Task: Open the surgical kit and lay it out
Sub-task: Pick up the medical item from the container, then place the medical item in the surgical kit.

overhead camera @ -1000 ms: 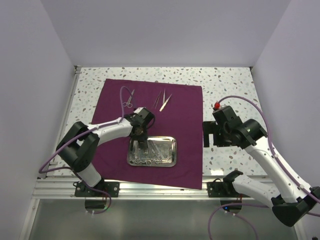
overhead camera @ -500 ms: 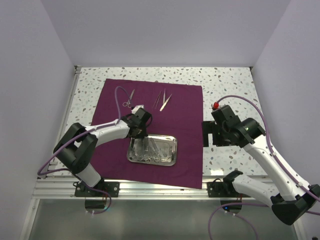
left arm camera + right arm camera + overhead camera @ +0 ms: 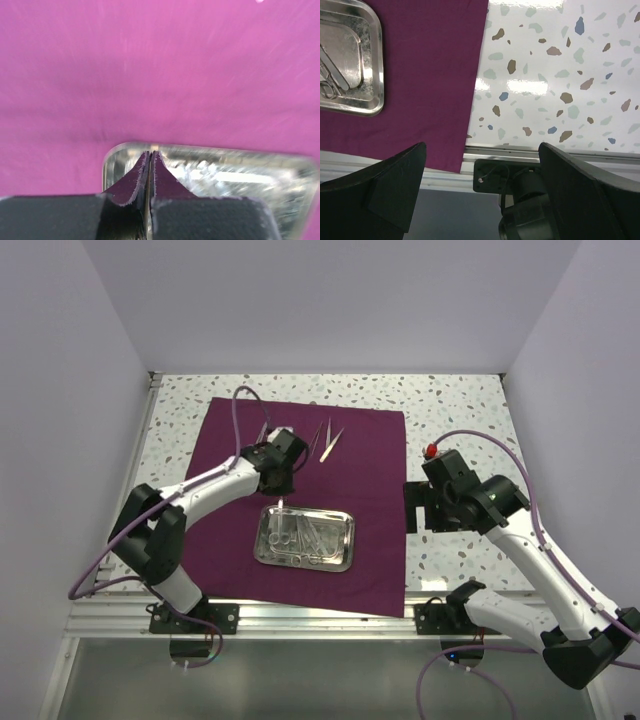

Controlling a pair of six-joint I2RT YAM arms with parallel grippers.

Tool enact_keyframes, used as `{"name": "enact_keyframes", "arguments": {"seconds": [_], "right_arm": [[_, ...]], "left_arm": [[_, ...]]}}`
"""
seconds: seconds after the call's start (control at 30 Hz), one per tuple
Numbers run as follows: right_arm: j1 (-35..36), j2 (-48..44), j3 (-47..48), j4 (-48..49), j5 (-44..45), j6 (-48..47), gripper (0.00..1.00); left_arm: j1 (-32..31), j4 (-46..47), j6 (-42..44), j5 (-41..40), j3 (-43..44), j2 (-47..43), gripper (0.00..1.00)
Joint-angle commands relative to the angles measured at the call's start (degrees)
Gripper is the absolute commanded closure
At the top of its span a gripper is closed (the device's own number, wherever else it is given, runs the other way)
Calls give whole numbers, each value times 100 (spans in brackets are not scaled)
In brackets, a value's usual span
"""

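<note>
The dark magenta cloth wrap lies spread flat on the table. The steel tray sits on its near half with several silver instruments in it. My left gripper hovers just beyond the tray's far left corner. It is shut on a pair of silver ring-handled scissors, which hangs below the pads, above the tray. Two tweezers lie on the far part of the cloth. Ring-handled scissors are partly hidden behind the left arm. My right gripper is open and empty, right of the cloth.
Speckled tabletop surrounds the cloth, bounded by white walls at the back and both sides. A metal rail runs along the near edge. The right wrist view shows the cloth's right edge, the tray corner and the right arm's base mount.
My left gripper has risen out of the tray and moved toward the far side, shut on a pair of scissors. The right arm has not moved.
</note>
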Motion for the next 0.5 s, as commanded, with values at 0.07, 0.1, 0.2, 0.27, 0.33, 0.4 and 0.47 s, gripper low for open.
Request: {"name": "enact_keyframes", "arguments": {"seconds": [0.07,0.1,0.2,0.27,0.33,0.4,0.47], "right_arm": [[22,12,13,78,161,26,2],[31,12,13,69,178,44,2],[22,12,13,52,196,79,2],[22,12,13,34,222,97,1],[22,3,4,34,257,123,2],[22,3,13,8,293,158,1],[31,3,21,-10,319,184,1]], "left_arm": [[464,-146,693,-248,924,-100,100],[561,-102,754,-230,1011,-38,100],[939,-14,1070,-186,1485,331,100],[1202,83,1299,-177,1907,664,100],[1430,118,1492,-160,2406,1085,100],[1624,162,1642,-116,2942,1403,100],[1739,197,1721,-89,3304,1903,100]]}}
